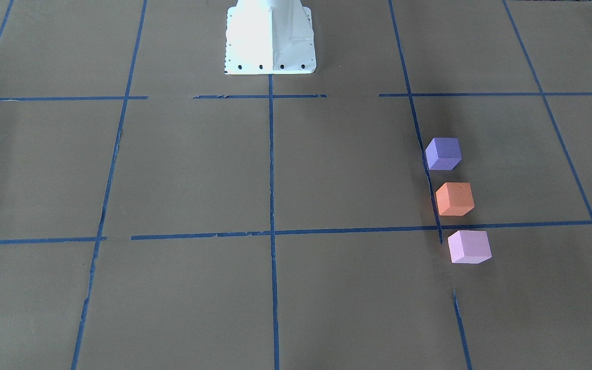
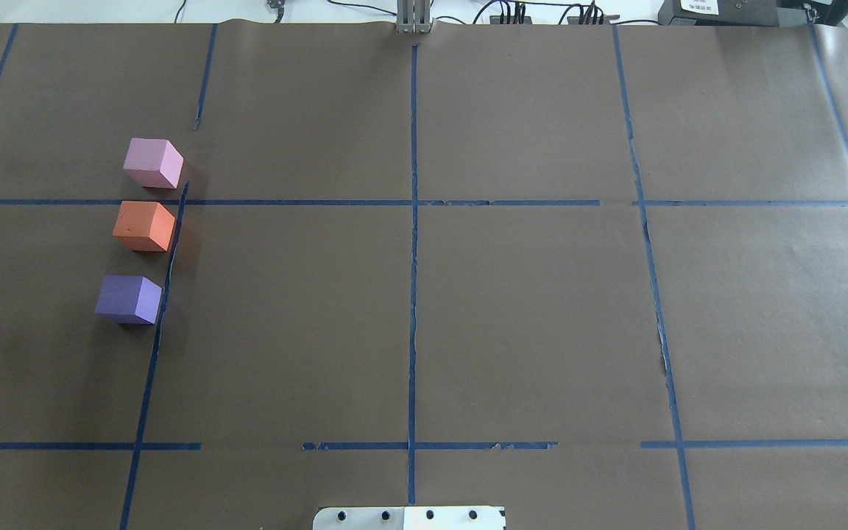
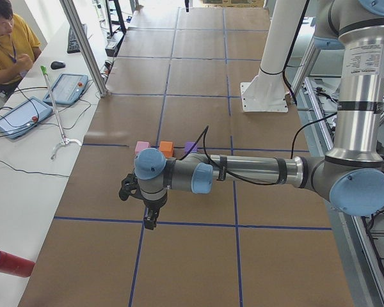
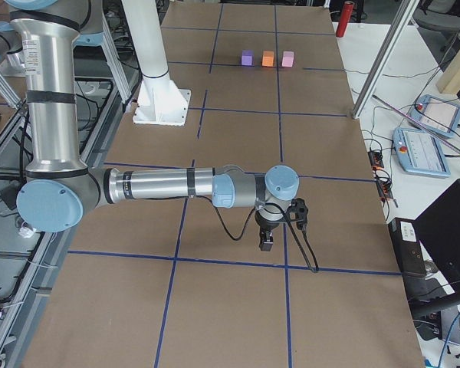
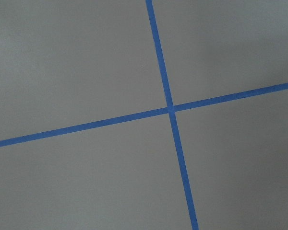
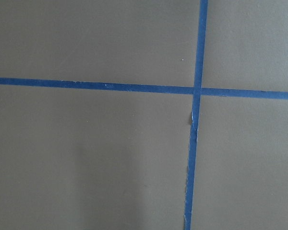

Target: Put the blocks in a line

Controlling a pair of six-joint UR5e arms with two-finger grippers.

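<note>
Three cubes stand apart in a straight row beside a blue tape line on the robot's left side of the table: the pale pink block (image 2: 153,163) farthest out, the orange block (image 2: 144,226) in the middle, the violet-purple block (image 2: 129,299) nearest the robot. They also show in the front-facing view: purple (image 1: 443,153), orange (image 1: 455,199), pink (image 1: 469,246). The left gripper (image 3: 150,220) hangs above the paper, well short of the blocks; I cannot tell whether it is open. The right gripper (image 4: 266,244) is far from the blocks at the table's other end; I cannot tell its state. Both wrist views show only paper and tape.
The white robot base (image 1: 270,36) stands at the table's robot-side edge. Blue tape lines grid the brown paper. A seated operator (image 3: 6,45), control pendants (image 3: 19,115), a red cylinder (image 3: 9,263) and a metal post (image 3: 83,45) are along the far side.
</note>
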